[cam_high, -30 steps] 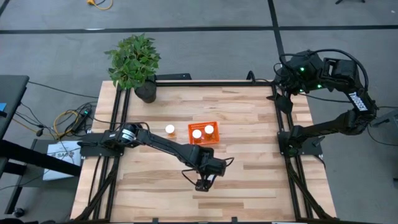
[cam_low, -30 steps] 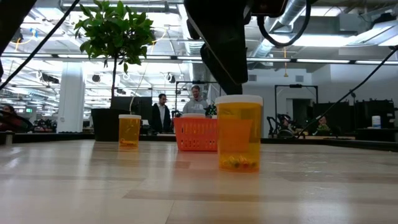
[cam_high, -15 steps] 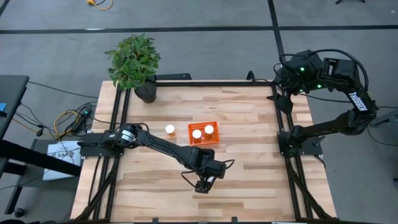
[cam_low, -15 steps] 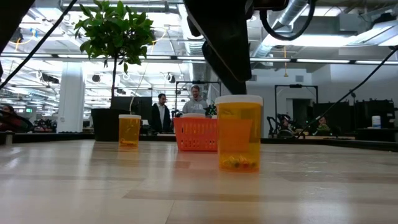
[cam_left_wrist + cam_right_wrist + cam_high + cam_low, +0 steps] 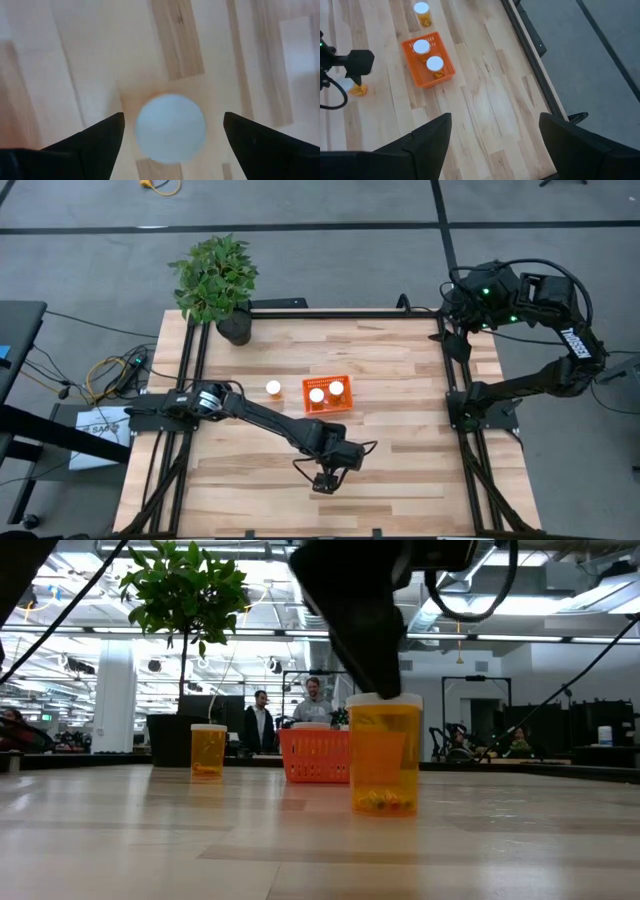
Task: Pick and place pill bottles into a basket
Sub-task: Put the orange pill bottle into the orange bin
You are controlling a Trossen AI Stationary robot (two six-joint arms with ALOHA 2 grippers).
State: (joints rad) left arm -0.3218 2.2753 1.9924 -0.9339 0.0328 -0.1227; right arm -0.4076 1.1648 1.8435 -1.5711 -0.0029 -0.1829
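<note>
The left gripper (image 5: 323, 480) hung near the front edge of the table (image 5: 400, 470), a little left of its middle, pointing down at a slight tilt. Its jaws stood wide apart and held nothing. The left wrist view showed this best: one dark finger (image 5: 97, 137) lay on each side of the white cap of a pill bottle (image 5: 170, 128), with bare wood between each finger and the cap, so the bottle stood centred in the gap and untouched. In the high view that same bottle was hidden beneath the gripper. The low view gave what the others could not: the near bottle (image 5: 384, 755) stood upright on the table, orange-bodied with a few pills at its bottom, and the dark mass of the left gripper came down to its cap. Whether it touched the cap could not be told there.

Behind it, toward the middle of the table, sat the basket (image 5: 327, 395), with two white-capped bottles (image 5: 316, 395) inside, side by side. The low view showed the basket's front wall (image 5: 314, 758) and a white cap just above its rim, while the high and right wrist views showed both caps within. A fourth bottle (image 5: 272, 388) stood upright just left of the basket, apart from it.

The right gripper (image 5: 492, 142) waited beyond the table's back right corner, its fingers spread wide and empty. A potted plant (image 5: 216, 280) stood at the back left corner. Two people (image 5: 260, 725) were visible in the room beyond.
</note>
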